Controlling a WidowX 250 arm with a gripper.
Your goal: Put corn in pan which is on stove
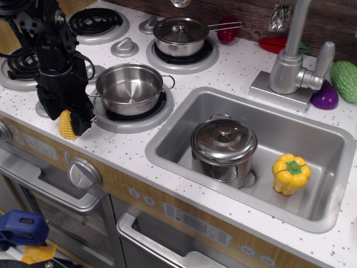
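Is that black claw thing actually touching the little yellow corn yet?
Cannot tell. The only view shows the tool straddling the corn and hiding its sides, so neither contact nor a gap shows plainly.

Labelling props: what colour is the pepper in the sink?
Yellow pepper with a green top; observation.image, the only view, shows it.
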